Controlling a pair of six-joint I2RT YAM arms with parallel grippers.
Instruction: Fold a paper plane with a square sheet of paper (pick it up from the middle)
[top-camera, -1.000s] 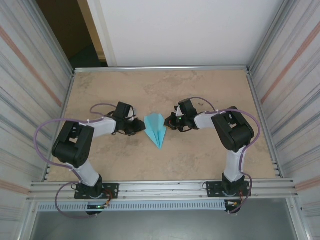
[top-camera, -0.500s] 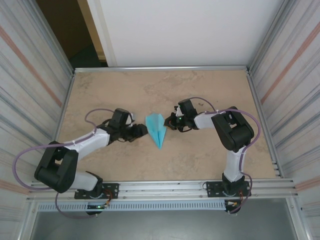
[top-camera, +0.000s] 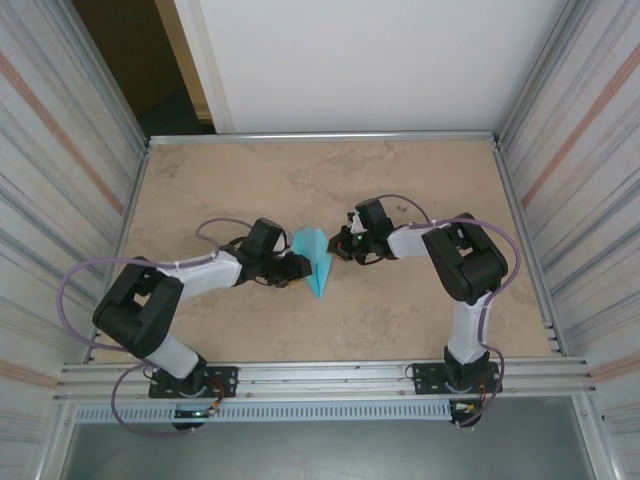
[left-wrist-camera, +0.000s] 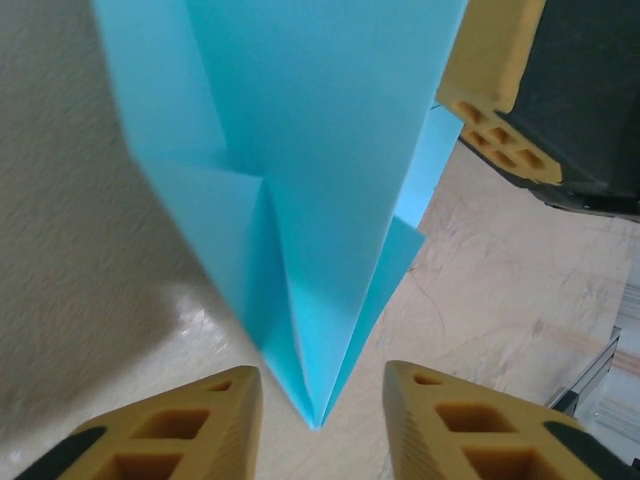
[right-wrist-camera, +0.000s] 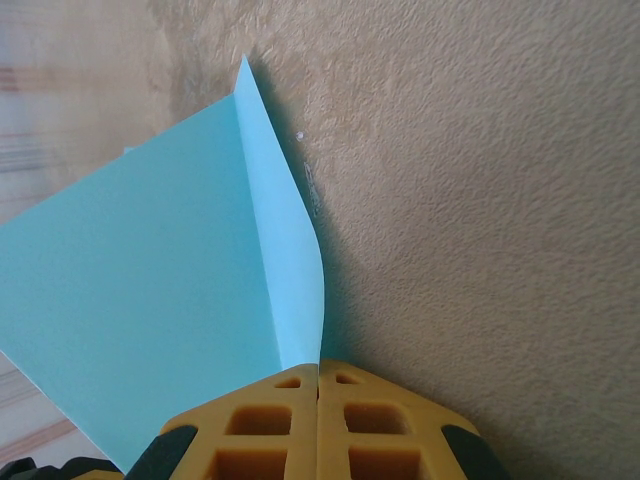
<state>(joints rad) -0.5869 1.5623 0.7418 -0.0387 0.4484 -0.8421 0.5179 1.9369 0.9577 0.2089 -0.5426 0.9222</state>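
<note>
Plane (top-camera: 316, 258) lies mid-surface (top-camera: 400, 320) between the two arms, its point toward the bases. At its left, the left end effector (top-camera: 296, 268) sits low with its fingers apart. In the wrist view the plane's tip stands in the gap between them and seems to touch neither. At its right, the right end effector (top-camera: 341, 245) has its fingers together, apparently clamped on the edge of a wing flap, which curls up into the seam between them.

The paper looks featherlight, thin and limp. It would likely skate on the surface if nudged and crumple under a careless pinch. The stacked layers along the lengthwise crease seem the stiffest place to hold, and the loose flaps would only bend.

A second ago the left end effector was further left, clear of the plane, with its fingers well short of the tip. It has since swung in close. From above, it now partly covers the plane. The right arm has not shifted.
</note>
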